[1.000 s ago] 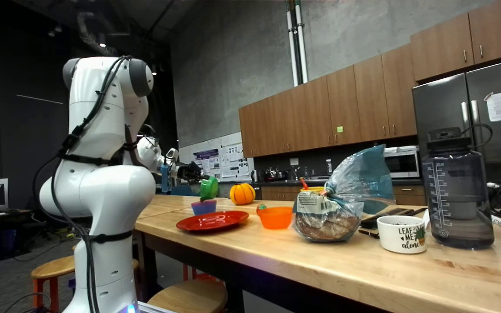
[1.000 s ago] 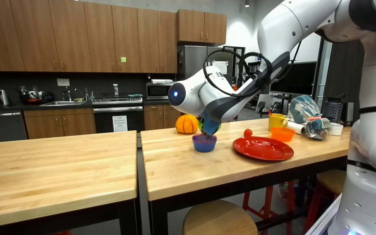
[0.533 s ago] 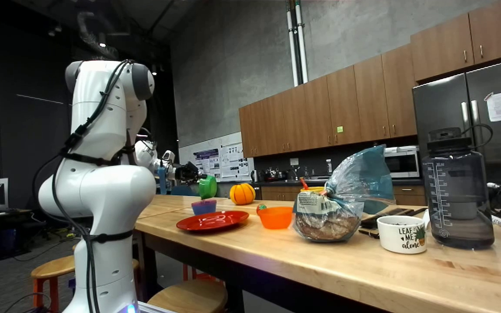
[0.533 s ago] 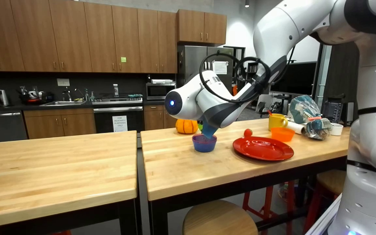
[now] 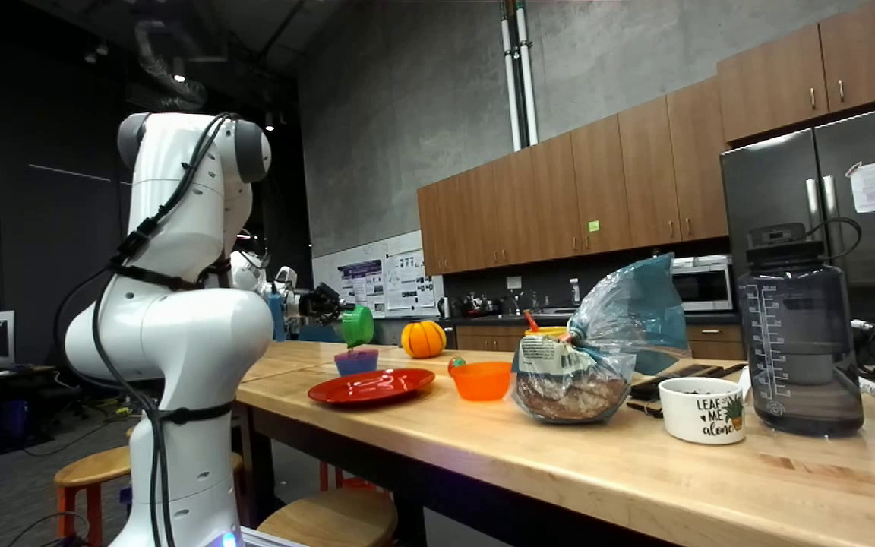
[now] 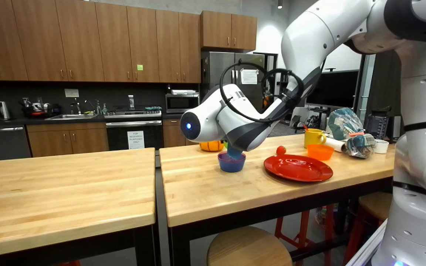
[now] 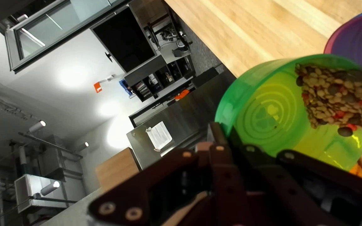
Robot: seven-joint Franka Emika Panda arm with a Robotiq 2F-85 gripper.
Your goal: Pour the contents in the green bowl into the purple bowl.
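My gripper (image 7: pixel 226 133) is shut on the rim of the lime-green bowl (image 7: pixel 262 113). An exterior view shows the gripper (image 5: pixel 342 308) holding the green bowl (image 5: pixel 358 325) steeply tilted above the purple bowl (image 5: pixel 355 363). The brown dried bean mix (image 7: pixel 335 97), with red and dark pieces, slides along the green bowl's wall and over its lip. Most of the green bowl's bottom is bare. The purple bowl (image 7: pixel 341 40) stands upright on the table, partly cut off, with some mix in it. In an exterior view the wrist hides most of the green bowl; the purple bowl (image 6: pixel 231 165) shows below.
A red plate (image 5: pixel 371 387) lies beside the purple bowl. An orange pumpkin (image 5: pixel 423 339) stands behind. An orange bowl (image 5: pixel 481 381), a strawberry (image 6: pixel 281 150), a yellow mug (image 6: pixel 313 137), a bagged loaf (image 5: pixel 570 387), a white cup (image 5: pixel 702 410) and a bottle (image 5: pixel 798 349) stand farther along.
The arm has shifted a little, with the green bowl still held. Mix falls toward the purple bowl throughout. The purple bowl has not moved.
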